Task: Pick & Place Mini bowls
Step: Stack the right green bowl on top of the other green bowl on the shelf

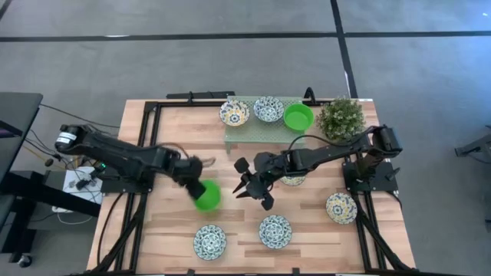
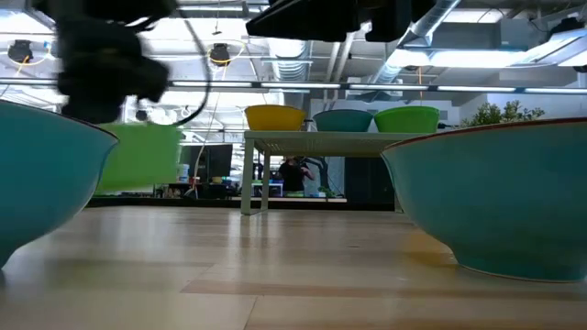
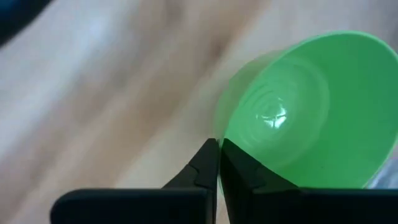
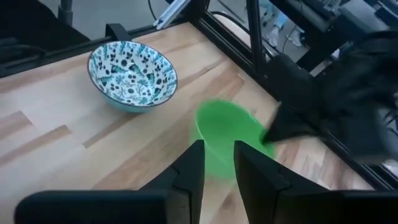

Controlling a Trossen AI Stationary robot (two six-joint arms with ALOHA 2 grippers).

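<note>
Left gripper (image 1: 196, 186) pinches the rim of a green bowl (image 1: 207, 195), fingers (image 3: 208, 163) closed on the thin wall, bowl carried tilted just above the table (image 1: 176, 134) at mid-left; judged light, stiff, glossy plastic, likely slippery, so a rim pinch suits it but may let it swing; right gripper (image 1: 255, 186) hovers near centre, fingers narrowly apart, empty; patterned bowls (image 1: 274, 231) look heavier and chip-prone; grip their rims squarely.

The bowl (image 1: 207, 195) hanging in the left gripper (image 1: 193, 184) is showing plain bright green (no pattern at all). The bowl (image 4: 132, 73) lying near it is showing white with blue leafy marks, and the table (image 1: 184, 130) is looking pale brown wood.
</note>
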